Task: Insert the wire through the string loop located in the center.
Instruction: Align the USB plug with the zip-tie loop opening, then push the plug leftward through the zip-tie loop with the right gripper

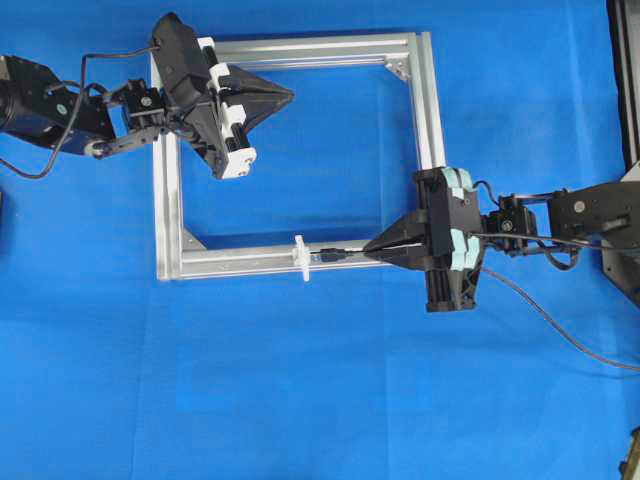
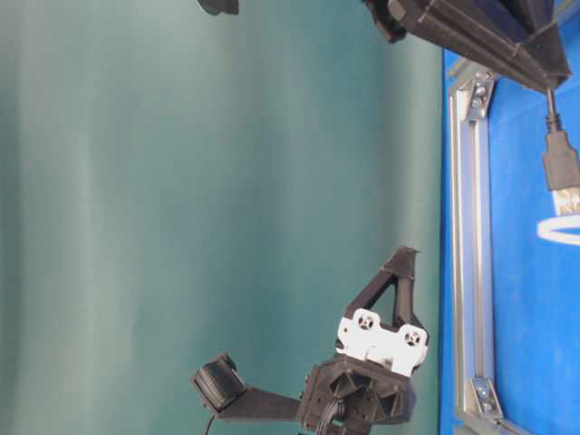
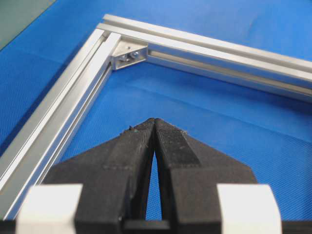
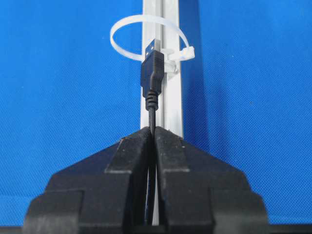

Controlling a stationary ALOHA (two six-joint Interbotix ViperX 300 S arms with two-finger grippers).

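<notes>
Two robot arms work over a blue cloth (image 1: 300,400) that carries a square silver frame (image 1: 432,110). The right gripper (image 1: 372,250), on the right of the overhead view, has its black fingers pressed together on the wire (image 4: 152,117), a thin black cable whose plug (image 4: 152,68) sticks out ahead of the fingertips. The plug lies along the frame's near bar and points at the string loop (image 4: 127,27), a small white tie fixed to the middle of that bar. In the right wrist view the metal tip sits at the loop's opening, just overlapping its ring; whether it has entered cannot be told. The slack of the wire trails away behind the right arm toward the right edge of the cloth. The left gripper (image 1: 285,96) hangs over the inside of the frame near its far left corner, fingers closed against each other with nothing between them. In the left wrist view a silver corner bracket (image 3: 129,55) shows beyond those fingertips.
</notes>
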